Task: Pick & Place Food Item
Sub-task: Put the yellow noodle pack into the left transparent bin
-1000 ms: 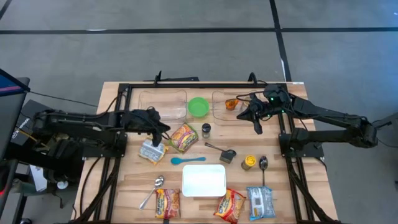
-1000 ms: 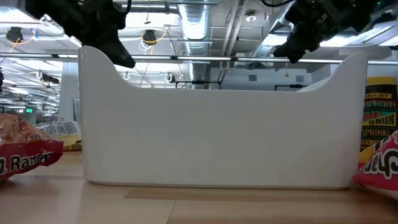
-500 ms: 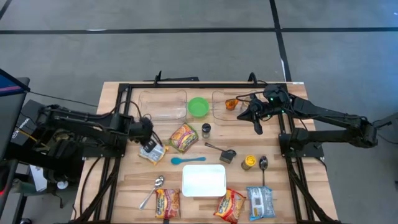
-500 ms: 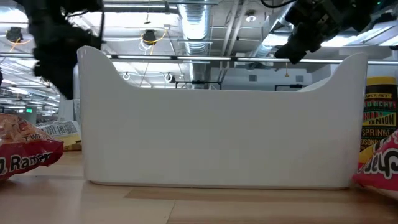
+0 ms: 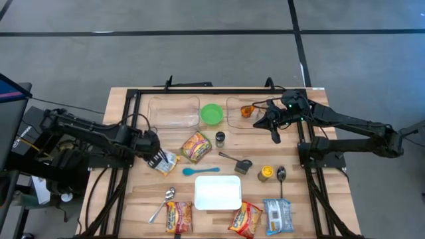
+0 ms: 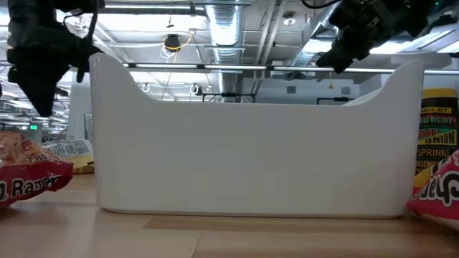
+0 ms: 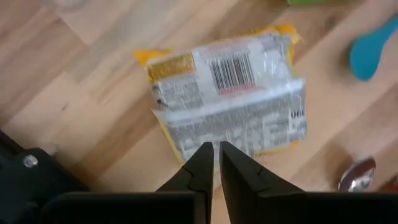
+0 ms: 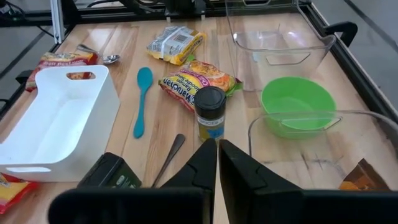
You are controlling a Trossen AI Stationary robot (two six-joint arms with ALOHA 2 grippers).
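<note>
Retreated leftward, left hand [image 5: 158, 158] pinched narrow, empty, at noodle packet [image 5: 166, 161] edge.

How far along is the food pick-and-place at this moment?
Barely started. The white bin looks empty. The left gripper, shut, sits at the edge of the silver noodle packet lying on the table, not lifted. The right gripper waits, shut, by the clear container.
</note>
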